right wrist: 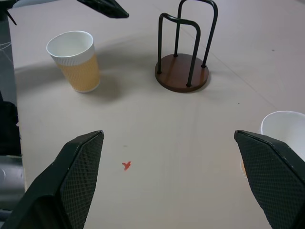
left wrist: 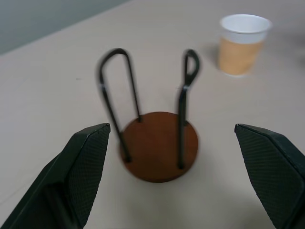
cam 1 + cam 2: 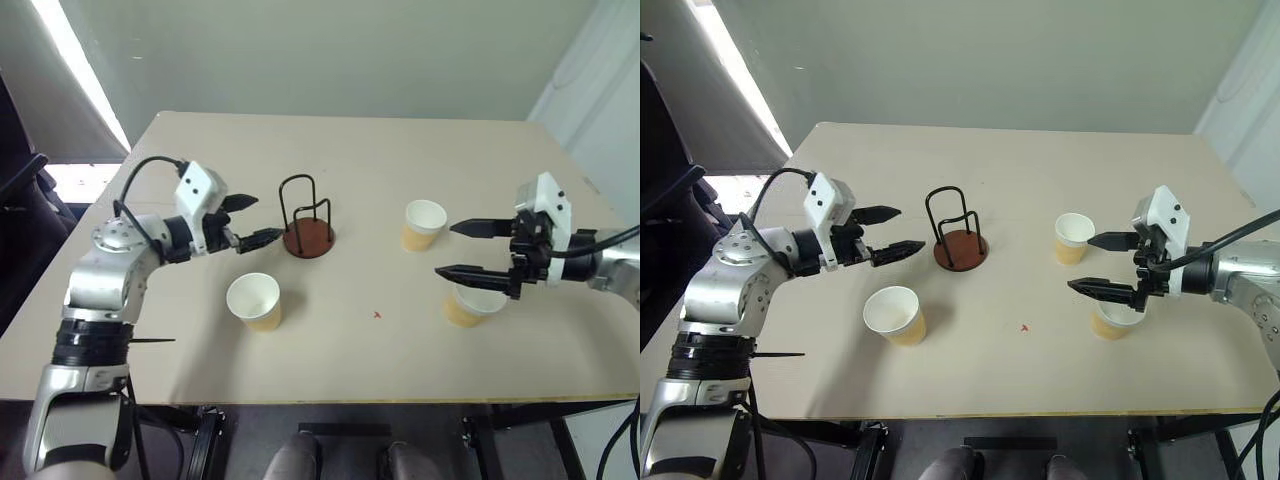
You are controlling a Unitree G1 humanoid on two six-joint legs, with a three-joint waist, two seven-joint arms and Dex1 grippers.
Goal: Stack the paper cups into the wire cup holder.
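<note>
The wire cup holder (image 3: 307, 218) stands empty near the table's middle, black loops on a reddish-brown disc base (image 2: 159, 144). Three paper cups stand upright on the table: one front left (image 3: 254, 301), one right of the holder (image 3: 424, 224), one front right (image 3: 473, 304). My left gripper (image 3: 250, 220) hovers open just left of the holder, pointing at it, with nothing between its fingers (image 2: 86, 167). My right gripper (image 3: 470, 250) hangs open above the front right cup, pointing left, and holds nothing.
The beige table (image 3: 350, 150) has a small red mark (image 3: 377, 315) between the front cups. A grey wall runs behind the far edge. Open tabletop lies behind the holder and along the front edge.
</note>
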